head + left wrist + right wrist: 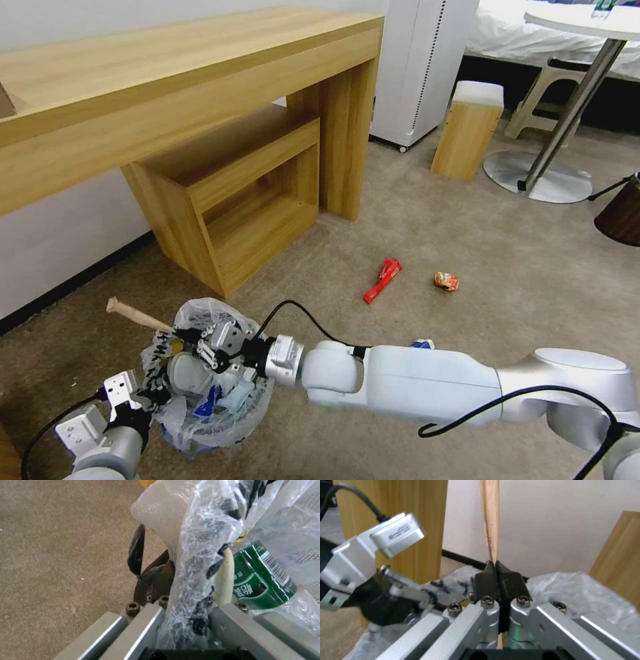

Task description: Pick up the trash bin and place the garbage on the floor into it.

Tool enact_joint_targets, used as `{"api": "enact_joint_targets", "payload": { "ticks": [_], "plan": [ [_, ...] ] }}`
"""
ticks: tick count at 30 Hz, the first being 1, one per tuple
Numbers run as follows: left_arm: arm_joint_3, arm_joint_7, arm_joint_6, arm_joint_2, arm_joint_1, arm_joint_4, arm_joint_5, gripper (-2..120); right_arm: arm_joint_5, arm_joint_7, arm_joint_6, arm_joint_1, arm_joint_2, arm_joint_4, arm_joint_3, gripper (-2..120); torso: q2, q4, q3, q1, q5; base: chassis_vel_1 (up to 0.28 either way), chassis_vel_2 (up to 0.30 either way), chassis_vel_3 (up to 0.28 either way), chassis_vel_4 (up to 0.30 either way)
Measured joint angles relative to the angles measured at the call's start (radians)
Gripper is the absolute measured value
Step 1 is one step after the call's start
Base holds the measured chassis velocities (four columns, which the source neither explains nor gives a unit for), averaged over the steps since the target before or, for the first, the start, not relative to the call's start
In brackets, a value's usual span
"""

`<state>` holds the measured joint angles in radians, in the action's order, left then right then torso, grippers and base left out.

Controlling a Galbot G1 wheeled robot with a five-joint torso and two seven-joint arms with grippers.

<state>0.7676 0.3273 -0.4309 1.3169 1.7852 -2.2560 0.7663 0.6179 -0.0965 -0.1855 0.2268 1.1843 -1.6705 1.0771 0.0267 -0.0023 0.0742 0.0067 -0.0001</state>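
- Nearest the head camera, the left gripper (152,383) pinches the near-left rim of the trash bin (208,373), jaws closed narrow on the rim and its crinkled plastic liner (196,562); this hold likely keeps the bin lifted and steady for loading.
- The bin hangs low over the carpet (467,220), near the open shelf unit (233,193) under the wooden desk (167,87).
- The right gripper (200,337) reaches across the bin's mouth from the right, jaws shut tight on a wooden stick (137,315). The stick juts out past the bin's far-left rim, so it seems held for release into the bin rather than already dropped.
- The right wrist view shows what the head view blurs: the black pads (486,580) meet around the stick (490,517) with no gap, and the left gripper's body (370,562) sits just beside the liner.
- The left wrist view adds the bin's contents from close by: a green-labelled bottle (260,580) pressed against the liner inside, with something white beside it.
- The head view alone gives the remaining garbage: a red wrapper (382,279) and an orange wrapper (446,281) lie on the carpet well apart from the bin, and a small blue-white item (423,344) peeks above the right forearm.
- By my judgement, the task is partway done.
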Motion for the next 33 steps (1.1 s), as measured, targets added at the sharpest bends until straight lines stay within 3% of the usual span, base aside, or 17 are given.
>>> {"api": "enact_joint_targets", "payload": {
  "ticks": [15, 32, 33],
  "plan": [
    [0.002, -0.001, 0.004, -0.005, 0.000, 0.001, 0.003, 0, -0.051, 0.001, -0.026, 0.034, 0.015, 0.075, 0.033, 0, 0.000, 0.0001, 0.000, 0.000, 0.0000, 0.000, 0.000, 0.000, 0.000],
    [0.000, -0.001, 0.005, -0.004, 0.002, 0.004, 0.003, 0, -0.071, 0.013, -0.039, 0.055, -0.010, 0.129, 0.043, 0, 0.000, 0.0001, 0.000, 0.000, 0.0001, 0.000, 0.000, 0.000, 0.000],
    [0.002, -0.001, 0.005, -0.004, 0.002, 0.004, 0.003, 0, -0.067, 0.013, -0.038, 0.058, -0.022, 0.112, 0.042, 4, 0.000, 0.0001, 0.000, 0.000, 0.0002, 0.000, 0.000, 0.000, 0.000]
  ]
}}
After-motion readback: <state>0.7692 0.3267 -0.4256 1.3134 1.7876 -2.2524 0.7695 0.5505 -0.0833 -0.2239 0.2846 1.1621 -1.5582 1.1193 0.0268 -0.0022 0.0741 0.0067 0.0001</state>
